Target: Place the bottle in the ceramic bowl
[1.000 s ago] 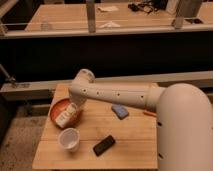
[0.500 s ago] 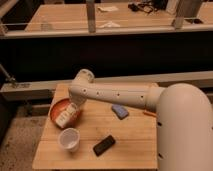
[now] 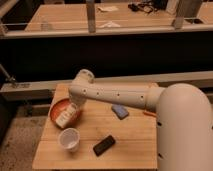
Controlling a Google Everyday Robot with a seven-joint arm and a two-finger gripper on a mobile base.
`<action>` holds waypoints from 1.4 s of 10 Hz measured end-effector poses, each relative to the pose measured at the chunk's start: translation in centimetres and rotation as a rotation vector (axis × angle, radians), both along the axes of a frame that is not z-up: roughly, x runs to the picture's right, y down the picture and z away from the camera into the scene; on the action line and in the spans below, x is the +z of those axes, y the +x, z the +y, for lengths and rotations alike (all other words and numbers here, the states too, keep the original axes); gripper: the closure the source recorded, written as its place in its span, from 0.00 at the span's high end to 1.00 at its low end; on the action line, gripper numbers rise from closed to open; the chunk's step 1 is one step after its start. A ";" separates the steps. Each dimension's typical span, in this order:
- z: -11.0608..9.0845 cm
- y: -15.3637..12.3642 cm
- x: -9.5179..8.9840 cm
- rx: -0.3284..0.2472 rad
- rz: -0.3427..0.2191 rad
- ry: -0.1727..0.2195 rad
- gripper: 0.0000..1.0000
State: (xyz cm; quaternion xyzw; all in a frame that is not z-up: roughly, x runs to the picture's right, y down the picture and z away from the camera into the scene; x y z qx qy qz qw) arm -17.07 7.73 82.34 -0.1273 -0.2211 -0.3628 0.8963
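The orange-red ceramic bowl (image 3: 55, 107) sits at the left edge of the wooden table (image 3: 127, 135). My arm reaches in from the right, and its gripper (image 3: 74, 109) hangs over the bowl's right side. The gripper is shut on the bottle (image 3: 64, 118), a small white oblong one with dark label markings. The bottle tilts down and to the left, over the bowl's inside. Whether its lower end touches the bowl cannot be told.
A white paper cup (image 3: 69, 139) stands just in front of the bowl. A flat black object (image 3: 104, 145) lies near the table's front. A blue object (image 3: 119, 111) lies mid-table, under the arm. A dark counter and railing run behind the table.
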 end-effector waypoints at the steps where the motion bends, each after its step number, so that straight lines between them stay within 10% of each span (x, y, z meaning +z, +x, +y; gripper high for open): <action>1: 0.0 0.0 0.0 -0.002 -0.002 0.001 0.14; 14: 0.1 -0.2 0.3 -0.028 -0.014 0.011 0.19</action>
